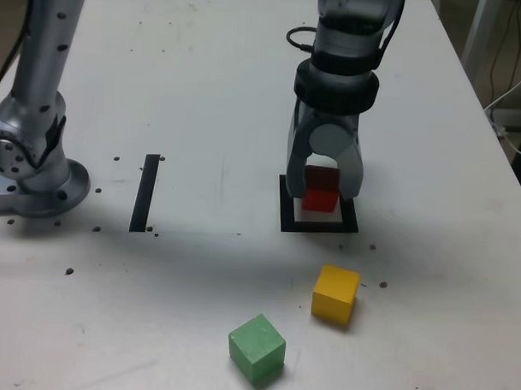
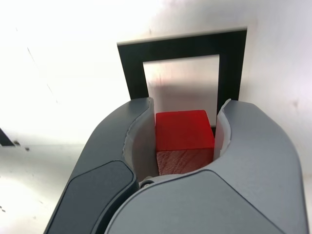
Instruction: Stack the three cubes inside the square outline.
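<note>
Placement of the first block is the step in hand, judged from how things lie. Nearest the exterior camera, the matte green cube (image 1: 257,348) and the matte yellow cube (image 1: 335,293) sit loose on the white tabletop (image 1: 204,90), near each other and apart from the frame; beyond them the grey two-fingered gripper (image 1: 323,193) stands upright over the flat black square outline (image 1: 285,215) with its pale centre; its fingers are closed on the matte red cube (image 2: 184,129), one against each side face in the wrist view. The red cube looks low over the pale centre, though contact with the table cannot be told. Doing this well likely means keeping the cube's edges parallel to the frame, lowering until it rests flat, then parting the fingers evenly and lifting straight up, so the base stays square for the next block. Farther toward the exterior view's left lie a narrow black strip (image 1: 146,193) and the arm's grey base (image 1: 34,174).
</note>
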`<state>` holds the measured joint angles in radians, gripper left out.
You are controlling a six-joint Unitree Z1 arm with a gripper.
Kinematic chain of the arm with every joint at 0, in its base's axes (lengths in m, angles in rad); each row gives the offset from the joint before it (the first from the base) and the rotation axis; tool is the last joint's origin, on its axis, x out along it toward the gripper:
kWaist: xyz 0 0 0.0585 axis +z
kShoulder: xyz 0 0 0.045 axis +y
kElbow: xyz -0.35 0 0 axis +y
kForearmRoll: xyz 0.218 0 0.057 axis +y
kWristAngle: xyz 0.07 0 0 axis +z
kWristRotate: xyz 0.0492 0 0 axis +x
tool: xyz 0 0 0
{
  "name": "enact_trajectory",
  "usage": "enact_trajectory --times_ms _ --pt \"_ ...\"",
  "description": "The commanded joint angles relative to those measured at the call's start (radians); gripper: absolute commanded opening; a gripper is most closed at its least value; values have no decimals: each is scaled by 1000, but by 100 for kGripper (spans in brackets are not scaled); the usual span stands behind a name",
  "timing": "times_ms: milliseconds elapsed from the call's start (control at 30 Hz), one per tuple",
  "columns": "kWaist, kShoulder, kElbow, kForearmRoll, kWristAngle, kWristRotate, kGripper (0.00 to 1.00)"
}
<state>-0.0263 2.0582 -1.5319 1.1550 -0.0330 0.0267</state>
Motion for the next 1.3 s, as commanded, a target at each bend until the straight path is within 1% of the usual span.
enact_trajectory --times_ms 0,267,567,633,700,767,867,933,1000,1100,1267 --pt "10 4 5 -7 -1 9 30" --pt "26 12 39 -46 -12 15 32" --pt "27 20 49 -60 -15 19 32" --pt "27 21 50 -65 -16 21 34" --pt "28 22 51 -72 -19 24 43" --pt "28 22 55 -83 -23 30 58" --pt "29 21 64 -97 -26 37 84" --pt "31 21 70 -103 -27 40 95" --pt "36 22 75 -104 -27 40 99" --pt "43 22 79 -102 -22 39 100" --pt "49 17 87 -96 -4 40 100"
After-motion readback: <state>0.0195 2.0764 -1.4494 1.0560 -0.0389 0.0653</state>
